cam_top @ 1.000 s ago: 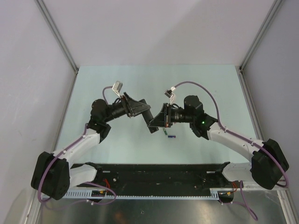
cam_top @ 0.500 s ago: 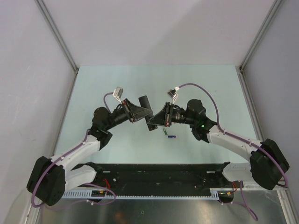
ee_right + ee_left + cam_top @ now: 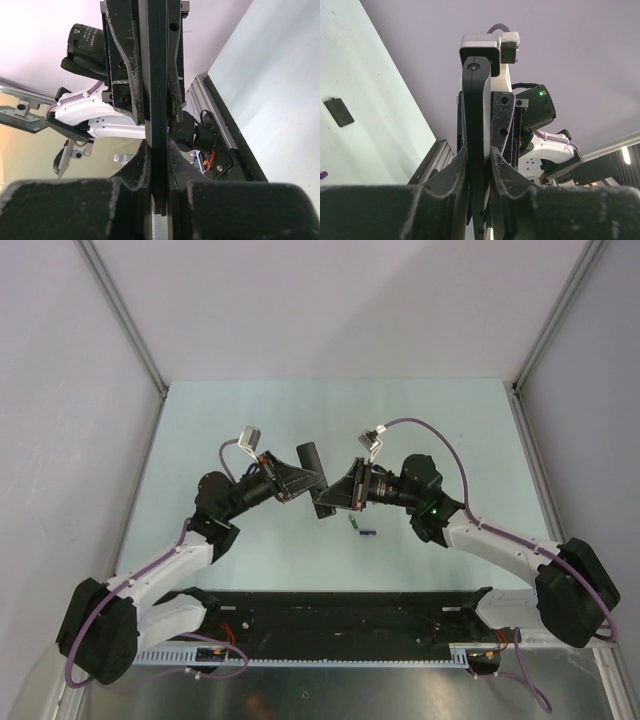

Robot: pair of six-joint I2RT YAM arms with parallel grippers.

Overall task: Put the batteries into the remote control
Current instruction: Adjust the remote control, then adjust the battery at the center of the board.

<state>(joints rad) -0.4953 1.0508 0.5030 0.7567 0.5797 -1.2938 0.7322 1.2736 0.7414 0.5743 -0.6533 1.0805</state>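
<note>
the slim black bar-shaped remote control (image 3: 476,125) hung in the air above the pale green surface (image 3: 230,420), pinched tight by the left jaws and the right jaws together, likely to keep it steady, while a tiny green battery (image 3: 353,523) lay on that surface nearby.

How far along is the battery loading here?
Done: the remote is picked up. In hand: the left hand and right hand both grip it above the table. To do: a green battery and a bluish one lie loose there, unloaded; the recess is hidden.
</note>
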